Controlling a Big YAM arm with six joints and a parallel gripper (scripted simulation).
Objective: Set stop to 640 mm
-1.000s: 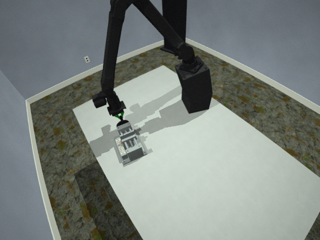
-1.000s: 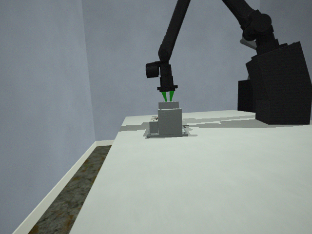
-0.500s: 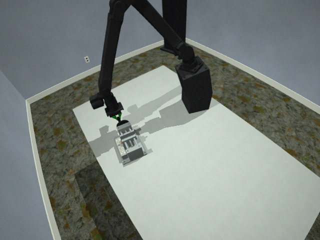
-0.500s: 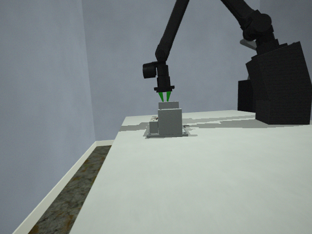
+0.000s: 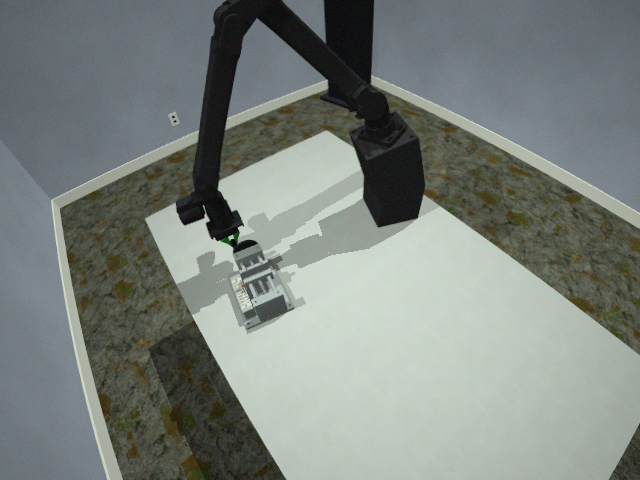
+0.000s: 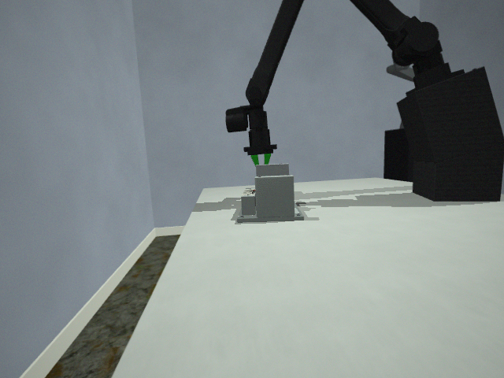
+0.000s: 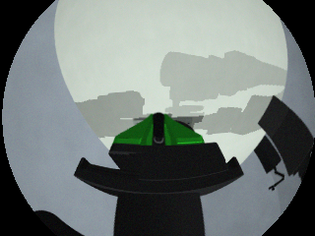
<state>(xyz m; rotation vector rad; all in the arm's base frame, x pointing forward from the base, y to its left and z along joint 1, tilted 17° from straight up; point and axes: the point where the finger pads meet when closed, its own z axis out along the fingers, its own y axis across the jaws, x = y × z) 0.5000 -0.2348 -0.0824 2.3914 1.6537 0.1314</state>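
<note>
A small grey stop fixture [image 5: 260,289] stands on the white table near its left edge, with a scale strip [image 5: 238,292] along its left side and a dark round handwheel [image 5: 245,244] at its far end. My gripper [image 5: 230,241], with green fingers, comes down onto the handwheel and is shut on it. In the exterior view the fingers [image 6: 260,160] reach down behind the top of the grey fixture [image 6: 273,195], and the handwheel is hidden. The wrist view shows the green fingers close together; the handwheel is hard to make out. The scale reading is too small to read.
The arm's black base block [image 5: 392,173] stands at the far side of the table. The table's left edge runs close beside the fixture, with a drop to the mottled floor [image 5: 129,268]. The arm's links rise steeply above the fixture.
</note>
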